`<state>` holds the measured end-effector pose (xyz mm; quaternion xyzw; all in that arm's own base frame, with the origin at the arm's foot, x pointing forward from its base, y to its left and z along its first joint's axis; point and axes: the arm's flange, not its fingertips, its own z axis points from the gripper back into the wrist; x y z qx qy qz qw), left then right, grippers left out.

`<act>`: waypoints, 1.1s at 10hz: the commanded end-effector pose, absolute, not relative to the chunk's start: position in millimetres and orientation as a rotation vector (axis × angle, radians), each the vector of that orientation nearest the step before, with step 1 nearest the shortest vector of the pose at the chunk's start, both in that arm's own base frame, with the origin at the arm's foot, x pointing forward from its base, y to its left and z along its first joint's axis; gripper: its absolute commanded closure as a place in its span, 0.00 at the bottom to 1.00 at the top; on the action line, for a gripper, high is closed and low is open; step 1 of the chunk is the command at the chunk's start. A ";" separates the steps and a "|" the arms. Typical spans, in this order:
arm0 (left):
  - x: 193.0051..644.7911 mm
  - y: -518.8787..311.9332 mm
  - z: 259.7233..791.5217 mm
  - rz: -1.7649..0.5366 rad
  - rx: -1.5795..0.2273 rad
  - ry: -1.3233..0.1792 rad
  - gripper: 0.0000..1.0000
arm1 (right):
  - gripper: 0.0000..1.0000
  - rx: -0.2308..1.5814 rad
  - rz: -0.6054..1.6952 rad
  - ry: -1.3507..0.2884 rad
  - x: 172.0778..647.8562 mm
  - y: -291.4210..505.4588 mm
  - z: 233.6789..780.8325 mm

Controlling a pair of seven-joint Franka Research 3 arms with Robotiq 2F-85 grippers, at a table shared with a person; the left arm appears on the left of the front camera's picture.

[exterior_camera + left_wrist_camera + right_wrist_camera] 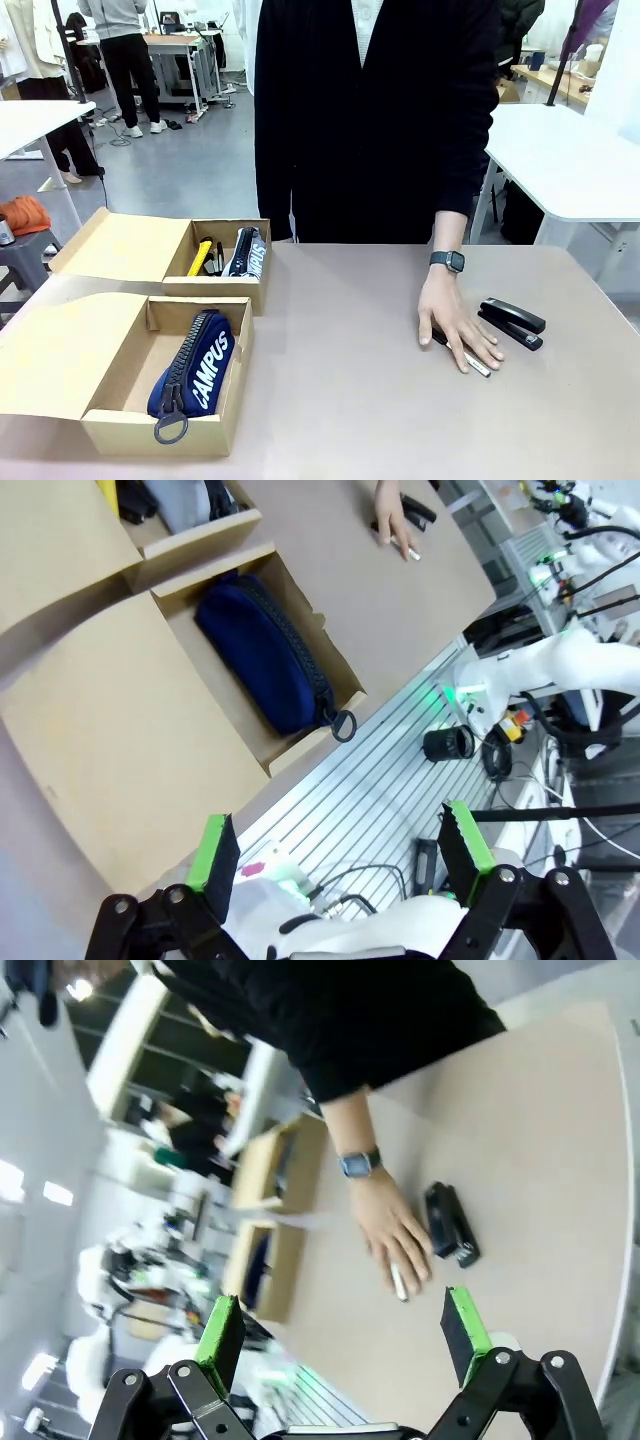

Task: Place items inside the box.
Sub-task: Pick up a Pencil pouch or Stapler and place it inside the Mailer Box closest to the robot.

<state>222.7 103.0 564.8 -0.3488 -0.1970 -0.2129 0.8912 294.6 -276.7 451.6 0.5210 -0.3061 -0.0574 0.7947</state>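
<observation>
Front: near box holds navy "CAMPUS" zip pouch, far box holds yellow utility knife and second pouch, hand over marker pen on tabletop, black stapler beside | Left wrist: left jaws spread, empty | Right wrist: right jaws spread, empty

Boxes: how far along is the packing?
Done: navy CAMPUS pouch lies in the near box; the far box holds a yellow utility knife and a second pouch. In hand: nothing; left gripper and right gripper are both open and empty, while the person's hand rests on the marker pen on the table. Left: that pen and the black stapler beside it.
</observation>
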 end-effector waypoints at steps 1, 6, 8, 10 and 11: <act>222.6 101.2 563.7 -0.441 -0.731 -0.421 0.00 | 0.00 1.029 -0.063 -0.642 291.6 -271.4 467.3; 222.6 101.2 563.7 -0.441 -0.731 -0.421 0.00 | 0.00 0.915 0.007 -0.561 339.3 -221.4 466.5; 222.6 101.2 563.7 -0.441 -0.731 -0.421 0.00 | 0.00 0.744 0.125 -0.472 368.5 -158.1 469.6; 222.6 101.2 563.7 -0.441 -0.731 -0.421 0.00 | 0.00 0.583 0.182 -0.375 395.7 -111.4 460.1; 222.6 101.2 563.7 -0.441 -0.731 -0.421 0.00 | 0.00 0.515 0.225 -0.324 406.7 -91.6 452.6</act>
